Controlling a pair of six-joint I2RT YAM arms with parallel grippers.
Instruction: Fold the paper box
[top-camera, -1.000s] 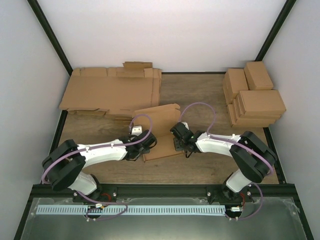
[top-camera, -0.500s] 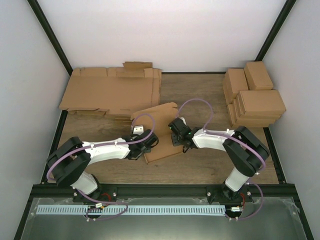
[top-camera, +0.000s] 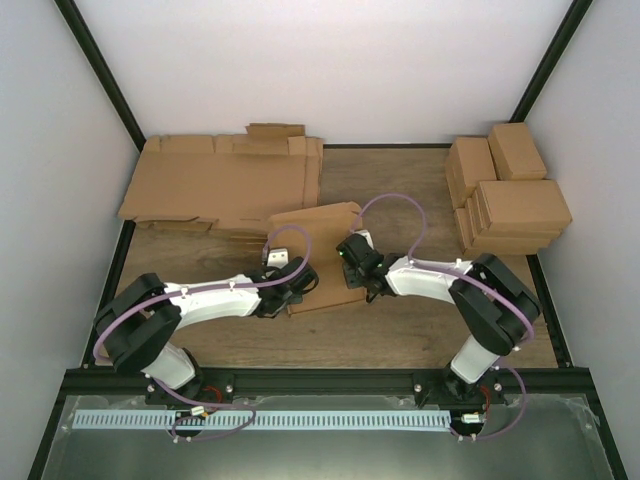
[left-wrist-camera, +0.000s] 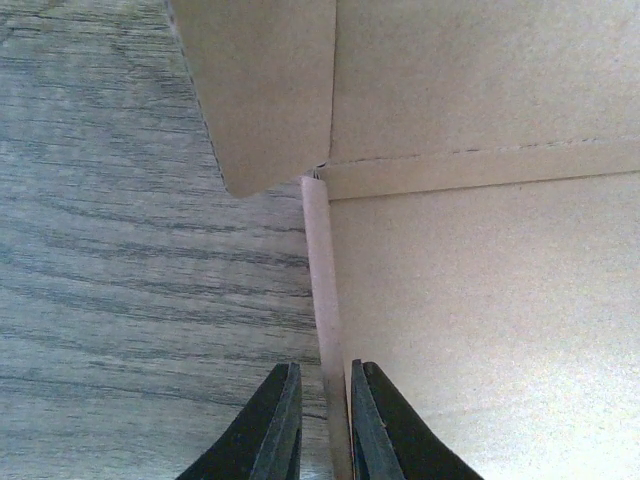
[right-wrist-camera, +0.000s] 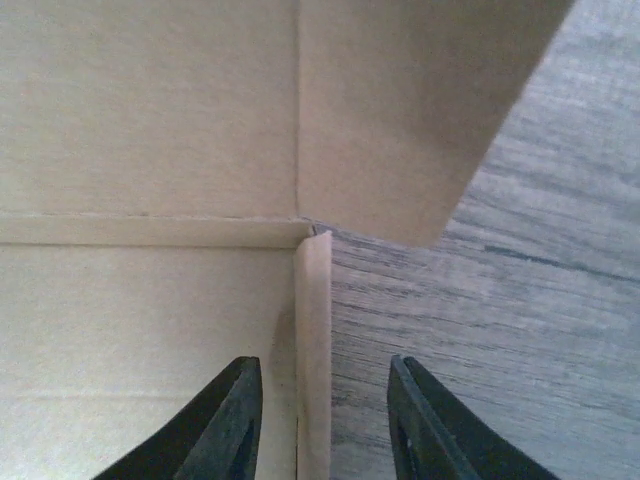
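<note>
While overhead hides it, left pincer (left-wrist-camera: 325, 372) seemingly pinches paper box (left-wrist-camera: 480, 330)

Left hand (left-wrist-camera: 323, 375) pinched almost closed, right hand (right-wrist-camera: 323, 365) half open, both low.

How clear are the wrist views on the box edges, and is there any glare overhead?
Left wrist: the paper box reads sharp, paler toward lower right; the fingers are soft. Right wrist: much the same, cardboard bright at lower left. Top external: even light, no glare.
</note>
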